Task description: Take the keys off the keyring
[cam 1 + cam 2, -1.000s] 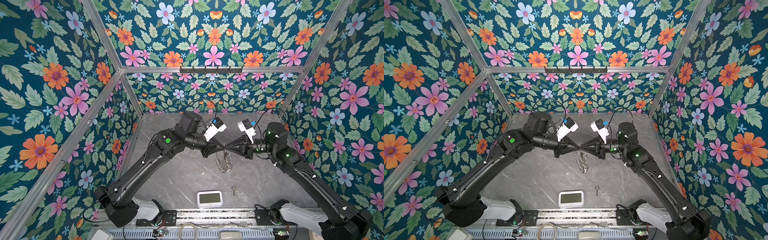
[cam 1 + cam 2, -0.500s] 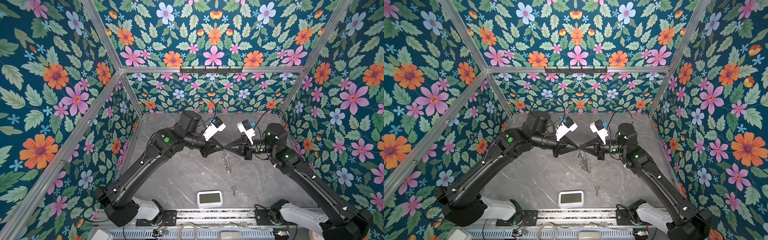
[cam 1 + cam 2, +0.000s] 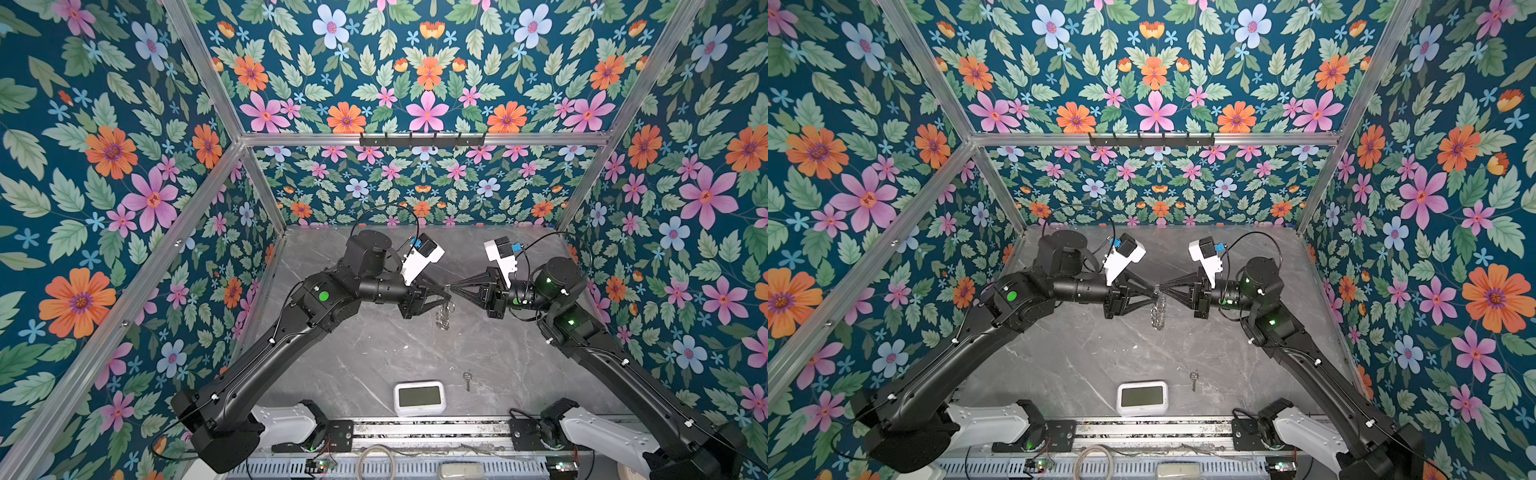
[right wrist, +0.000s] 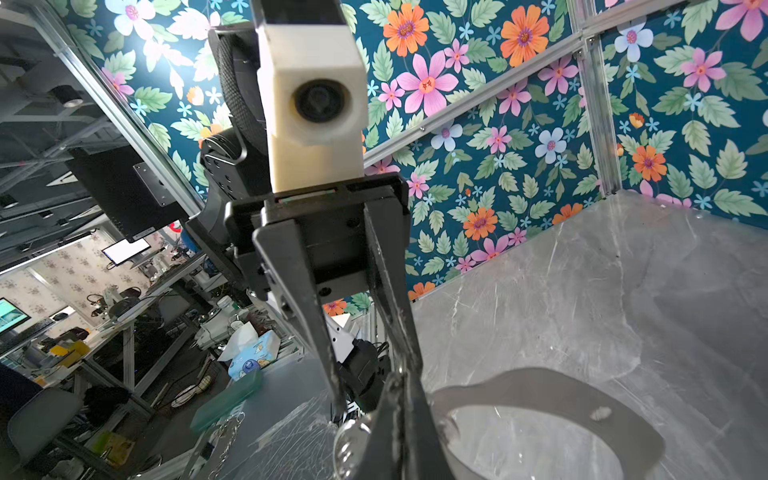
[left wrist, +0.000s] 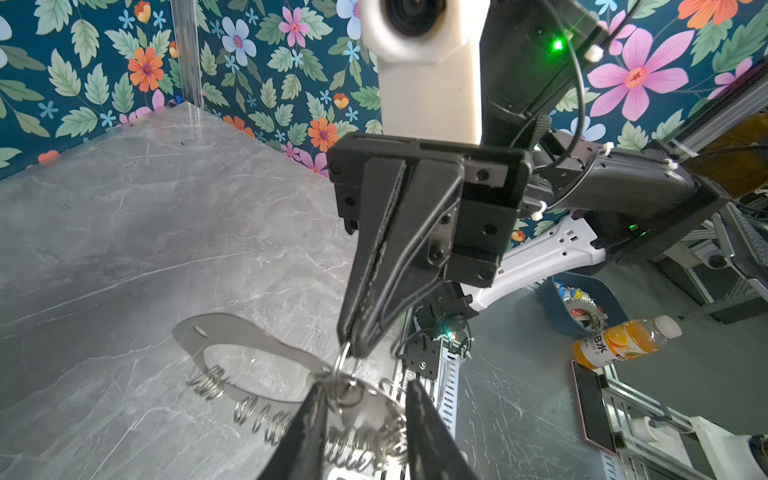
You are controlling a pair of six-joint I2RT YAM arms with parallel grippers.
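Grey marble surface (image 3: 332, 365), keyring (image 3: 444, 312) hanging above its middle, your right gripper (image 5: 355, 348) pinched tight on one small ring (image 5: 341, 362), your left gripper (image 5: 362, 386) parted around it, one key (image 3: 468, 379) lying loose near the white clock (image 3: 419, 397).

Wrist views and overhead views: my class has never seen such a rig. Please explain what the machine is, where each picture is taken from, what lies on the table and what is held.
Two black robot arms work over a grey table inside flower-papered walls. Two pictures look down from overhead; two come from cameras on the arms' wrists. On the table lie a white clock and one small key. The keyring, a grey plate edged with silver rings, hangs between the arms. The right hand is pinched shut on one of its rings; the left hand is open around the rings.
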